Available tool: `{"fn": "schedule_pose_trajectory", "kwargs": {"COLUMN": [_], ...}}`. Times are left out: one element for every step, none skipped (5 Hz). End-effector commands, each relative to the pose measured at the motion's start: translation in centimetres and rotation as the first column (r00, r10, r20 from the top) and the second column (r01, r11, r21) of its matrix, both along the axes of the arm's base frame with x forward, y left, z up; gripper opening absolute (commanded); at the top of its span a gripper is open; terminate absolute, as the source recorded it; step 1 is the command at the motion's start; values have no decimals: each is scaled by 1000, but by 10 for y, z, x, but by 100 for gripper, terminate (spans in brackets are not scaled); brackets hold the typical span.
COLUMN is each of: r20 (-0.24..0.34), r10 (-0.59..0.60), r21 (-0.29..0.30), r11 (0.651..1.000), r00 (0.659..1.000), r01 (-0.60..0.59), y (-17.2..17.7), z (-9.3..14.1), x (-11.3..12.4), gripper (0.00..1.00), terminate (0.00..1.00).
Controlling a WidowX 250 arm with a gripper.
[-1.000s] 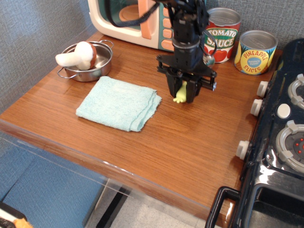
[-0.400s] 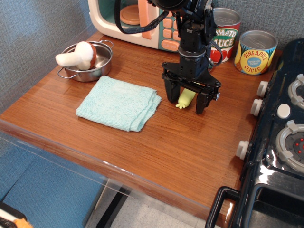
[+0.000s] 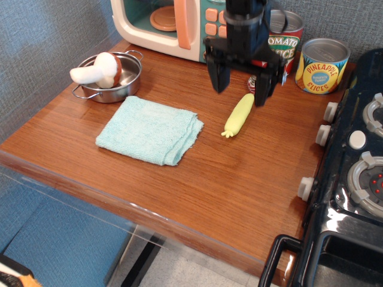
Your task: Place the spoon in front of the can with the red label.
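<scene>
The spoon [image 3: 239,115] lies flat on the wooden counter; its pale yellow-green handle points toward me and its metal bowl is partly hidden behind a gripper finger. It lies just in front of the tomato sauce can [image 3: 282,42] with the red label, which the arm partly hides. My gripper [image 3: 240,85] hangs above the spoon, open and empty, its two black fingers spread wide apart.
A yellow pineapple slices can [image 3: 322,66] stands right of the red one. A toy microwave [image 3: 173,24] is at the back. A folded light blue cloth [image 3: 149,129] lies left of the spoon. A metal pot [image 3: 114,78] holds a mushroom. A stove [image 3: 356,179] borders the right.
My gripper opened and let go of the spoon, then rose clear of it. The spoon now lies on the counter.
</scene>
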State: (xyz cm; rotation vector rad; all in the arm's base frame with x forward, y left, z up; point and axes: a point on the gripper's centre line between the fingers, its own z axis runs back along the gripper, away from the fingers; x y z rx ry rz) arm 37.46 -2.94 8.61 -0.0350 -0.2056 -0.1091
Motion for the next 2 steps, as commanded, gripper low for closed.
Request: {"fn": "schedule_pose_trajectory", "kwargs": {"r20": [38, 38], "r10": [-57, -57], "r21": [22, 22], "r11": [998, 998], "r00": [998, 998], "r01": [56, 56], "y": [9, 9], "z": [27, 27], "x": [-2, -2], "gripper": [100, 100], "terminate": [0, 100]}}
